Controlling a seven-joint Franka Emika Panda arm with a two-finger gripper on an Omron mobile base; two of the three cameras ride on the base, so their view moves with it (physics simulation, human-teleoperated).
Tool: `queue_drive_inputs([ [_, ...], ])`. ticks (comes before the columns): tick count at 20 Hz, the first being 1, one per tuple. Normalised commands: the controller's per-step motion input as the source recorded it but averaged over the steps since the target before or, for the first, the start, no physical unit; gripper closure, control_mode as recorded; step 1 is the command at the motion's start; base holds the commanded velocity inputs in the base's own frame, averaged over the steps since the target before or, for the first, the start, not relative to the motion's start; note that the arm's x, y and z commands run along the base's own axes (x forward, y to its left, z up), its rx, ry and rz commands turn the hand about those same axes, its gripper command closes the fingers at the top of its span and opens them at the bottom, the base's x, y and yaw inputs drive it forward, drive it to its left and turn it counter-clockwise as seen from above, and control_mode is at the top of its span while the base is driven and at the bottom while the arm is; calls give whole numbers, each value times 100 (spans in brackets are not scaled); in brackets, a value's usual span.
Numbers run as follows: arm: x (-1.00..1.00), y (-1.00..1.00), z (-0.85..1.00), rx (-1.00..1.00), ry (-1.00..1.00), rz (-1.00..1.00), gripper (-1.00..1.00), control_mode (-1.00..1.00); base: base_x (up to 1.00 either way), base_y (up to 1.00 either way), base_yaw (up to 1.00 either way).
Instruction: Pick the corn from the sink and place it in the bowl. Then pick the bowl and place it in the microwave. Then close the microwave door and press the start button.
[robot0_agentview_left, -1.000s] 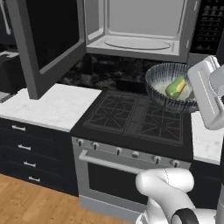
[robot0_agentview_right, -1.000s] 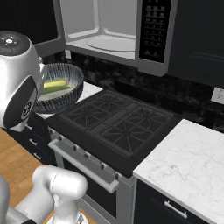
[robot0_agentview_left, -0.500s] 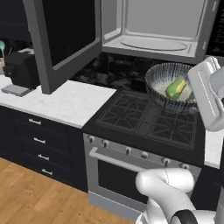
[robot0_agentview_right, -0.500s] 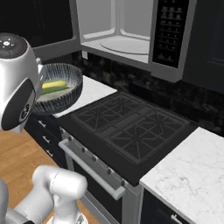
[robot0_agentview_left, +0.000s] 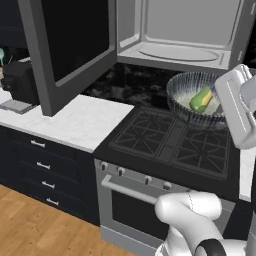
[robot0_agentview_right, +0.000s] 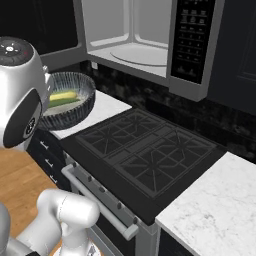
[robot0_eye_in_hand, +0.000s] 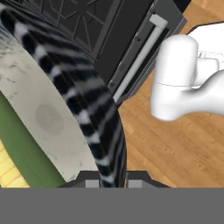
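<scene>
The jaws clamp the rim of the bowl (robot0_agentview_left: 196, 101), held at centre right of the left base view with the corn (robot0_agentview_left: 201, 99) inside; keep it level, lift toward the microwave (robot0_agentview_left: 185, 47) cavity above, clear the sill, set it on the turntable.

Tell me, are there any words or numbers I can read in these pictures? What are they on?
None can be read.
Microwave control strip: rows of small pale marks, too small and blurred to read.
Robot's round joint cap: tiny marks, too small to read.
Bowl, corn, stove and oven door: no writing.
</scene>
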Motion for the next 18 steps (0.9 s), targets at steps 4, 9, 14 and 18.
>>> queue_drive_inputs([
  [4,7,0,0,0,0,2,100,-100,14,0,6],
  [9,10,4,12,-1,-2,1,100,-100,0,0,0],
  [14,0,8,36,-10,-19,-14,100,-100,0,0,0],
  [18,17,0,37,-2,-20,-19,100,-100,0,0,0],
])
